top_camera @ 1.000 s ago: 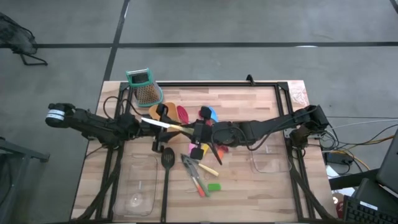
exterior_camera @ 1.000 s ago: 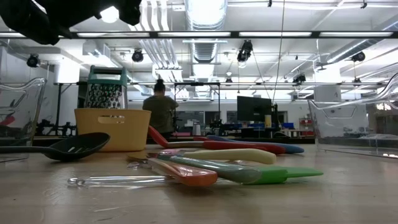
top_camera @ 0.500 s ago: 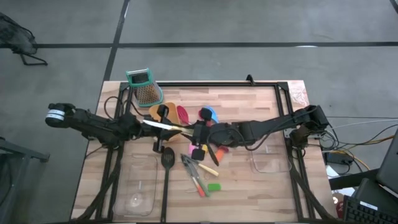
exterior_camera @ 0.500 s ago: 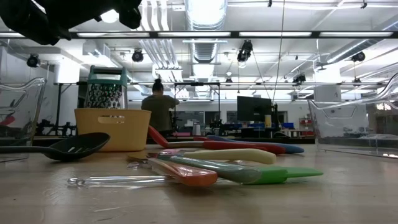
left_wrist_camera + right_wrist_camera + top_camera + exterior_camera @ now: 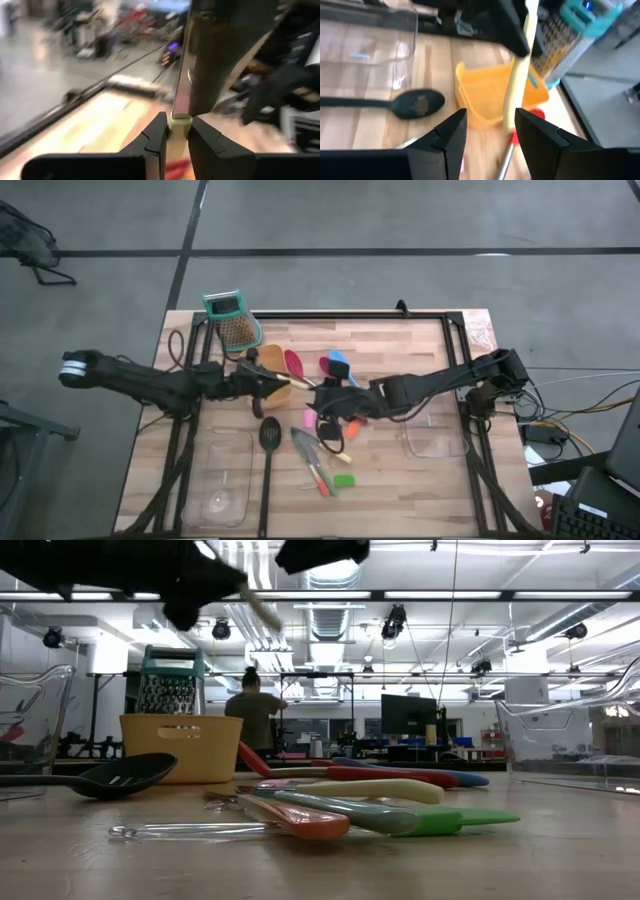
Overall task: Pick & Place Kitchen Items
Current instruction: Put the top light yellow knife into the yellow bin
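My left gripper [image 5: 266, 380] is above the table's middle, beside the yellow tray [image 5: 258, 358], and is shut on a cream-handled, metal-bladed tool [image 5: 512, 85]. My right gripper [image 5: 322, 418] is open and empty just right of it, above the loose utensils; in its wrist view the tool's handle stands beyond its fingers [image 5: 445, 135]. The red spoon [image 5: 292, 363] and the blue spoon [image 5: 338, 364] lie on the table behind. The black slotted spoon [image 5: 268, 436] and several small coloured tools [image 5: 322, 465] lie on the near side. My left gripper pinches the tool between its two fingertips [image 5: 156, 131] on the cream part [image 5: 180, 124] where the metal blade [image 5: 200, 60] begins. The tool is lifted clear of the table. Its handle [image 5: 262, 610] sticks out slanting down from the fingers.
The teal-topped grater [image 5: 230, 320] stands behind the yellow tray at the far left. A clear tray [image 5: 222, 480] lies near left and another [image 5: 436, 438] near right. A black frame rail [image 5: 350, 315] runs along the far edge. A person [image 5: 257, 715] stands in the room behind.
My left gripper has gone lower with the tool, and it now shows in the low view. My right gripper has drawn back from the tool toward the table's near edge.
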`<state>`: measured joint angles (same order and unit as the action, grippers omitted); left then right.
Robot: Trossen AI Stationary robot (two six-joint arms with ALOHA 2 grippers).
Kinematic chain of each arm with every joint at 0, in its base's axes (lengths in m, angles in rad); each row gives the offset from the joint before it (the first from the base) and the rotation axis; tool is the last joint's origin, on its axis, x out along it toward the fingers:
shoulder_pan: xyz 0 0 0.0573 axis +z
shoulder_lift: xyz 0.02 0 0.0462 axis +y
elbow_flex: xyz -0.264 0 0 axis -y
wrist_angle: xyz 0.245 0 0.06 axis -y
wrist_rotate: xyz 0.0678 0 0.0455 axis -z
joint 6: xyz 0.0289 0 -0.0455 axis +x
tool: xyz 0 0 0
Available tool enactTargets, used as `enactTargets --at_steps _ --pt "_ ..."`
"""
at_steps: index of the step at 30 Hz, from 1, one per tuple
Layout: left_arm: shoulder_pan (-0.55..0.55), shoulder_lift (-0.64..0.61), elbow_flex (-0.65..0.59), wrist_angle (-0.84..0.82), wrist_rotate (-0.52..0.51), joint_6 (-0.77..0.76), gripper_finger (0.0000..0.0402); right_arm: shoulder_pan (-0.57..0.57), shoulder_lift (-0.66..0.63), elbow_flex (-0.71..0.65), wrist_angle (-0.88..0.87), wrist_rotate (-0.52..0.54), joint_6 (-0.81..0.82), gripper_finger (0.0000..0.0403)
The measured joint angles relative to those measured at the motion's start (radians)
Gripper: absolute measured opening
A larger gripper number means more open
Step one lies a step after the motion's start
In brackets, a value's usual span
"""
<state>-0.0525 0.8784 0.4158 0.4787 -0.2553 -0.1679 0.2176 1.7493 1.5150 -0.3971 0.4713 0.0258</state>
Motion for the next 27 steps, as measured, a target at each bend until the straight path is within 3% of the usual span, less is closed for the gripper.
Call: enactTargets --at_steps 7,10,27 --pt "0.012 -0.165 0.075 -0.523 -0.233 -0.200 0.0057 0.001 0.000 -0.009 -0.086 0.000 0.085 0.0177" --pt "0.030 -0.177 0.108 -0.690 -0.259 -0.301 0.0057 0.001 0.000 -0.028 -0.086 0.000 0.098 0.0178" --pt "0.165 -0.115 0.087 -0.810 -0.074 -0.404 0.0058 0.007 0.000 -0.091 -0.086 0.000 0.133 0.0116"
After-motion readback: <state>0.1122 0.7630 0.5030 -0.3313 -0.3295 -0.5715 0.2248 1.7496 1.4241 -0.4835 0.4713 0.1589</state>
